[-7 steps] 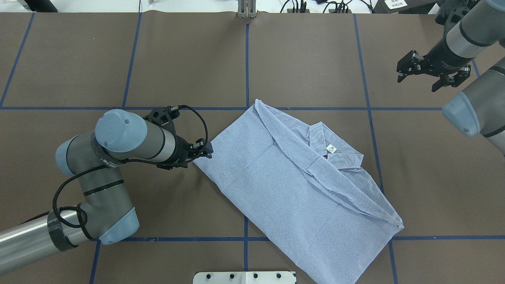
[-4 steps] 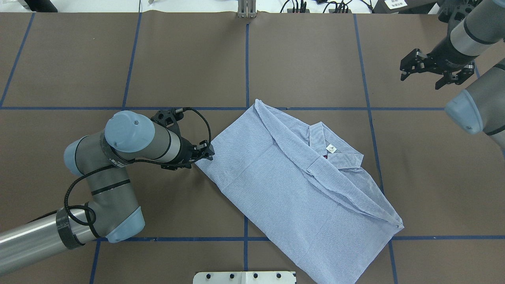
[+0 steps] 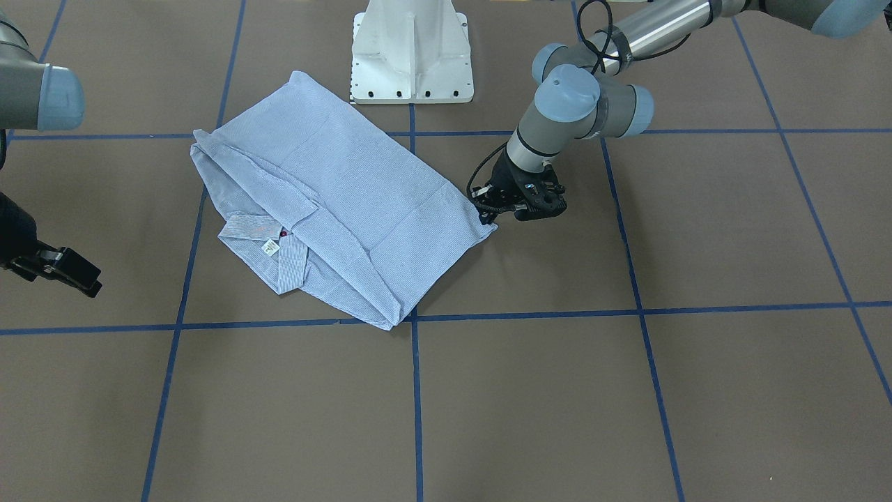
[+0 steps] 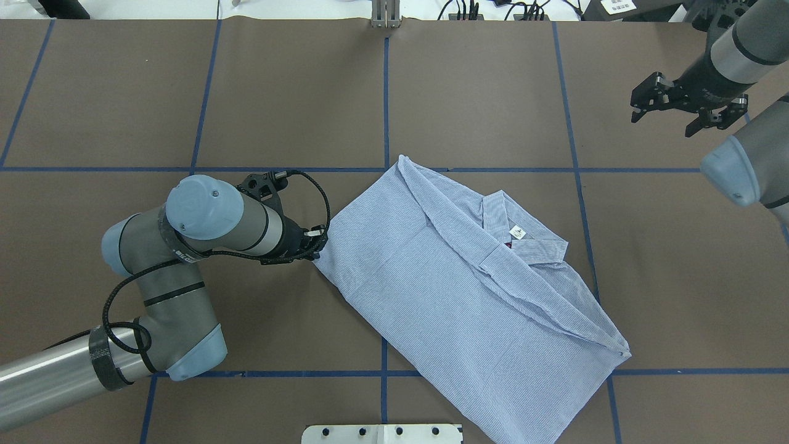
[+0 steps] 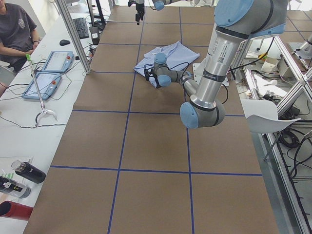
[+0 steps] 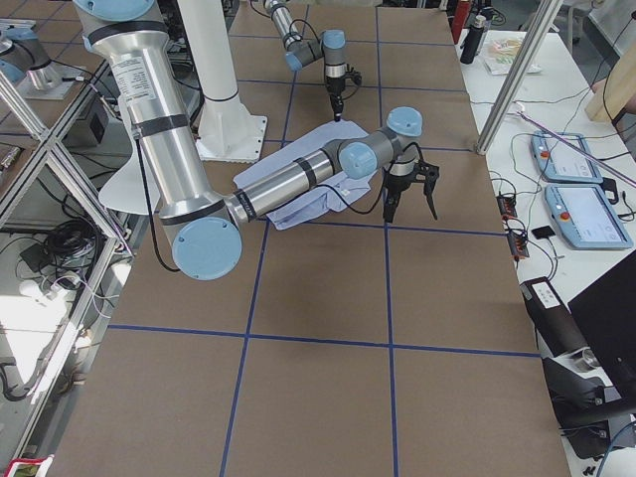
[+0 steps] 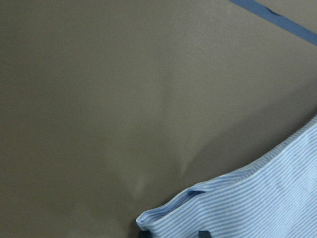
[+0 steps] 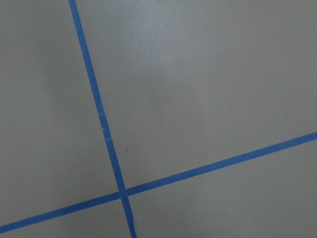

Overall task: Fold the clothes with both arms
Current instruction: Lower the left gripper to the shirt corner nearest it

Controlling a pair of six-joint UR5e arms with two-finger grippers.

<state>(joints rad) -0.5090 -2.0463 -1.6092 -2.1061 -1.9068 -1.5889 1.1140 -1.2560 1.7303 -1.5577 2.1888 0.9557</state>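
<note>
Shirt: the shirt (image 4: 444,290) lies part-folded and slantwise on the table (image 4: 493,92), just out from the white base (image 4: 382,433); its nearest corner runs close beside the base; the collar (image 4: 530,245) faces up on the side away from the base

Corner: the corner out to the base's left now sits a little further in than a second ago; in the left wrist view its hem curls up slightly

Left gripper: the left gripper (image 4: 319,242) is at that corner, out from the base and to its left; it has edged onto the cloth; jaws narrow, still closing around the hem

Right gripper: the right gripper (image 4: 662,126) hangs far out to the base's right, well apart from the shirt, and has drifted further off; fingers spread wide, holding nothing

Meaning: the corner is not yet secured, but the next fold can probably start from this side; the right arm seems out of it for now
</note>
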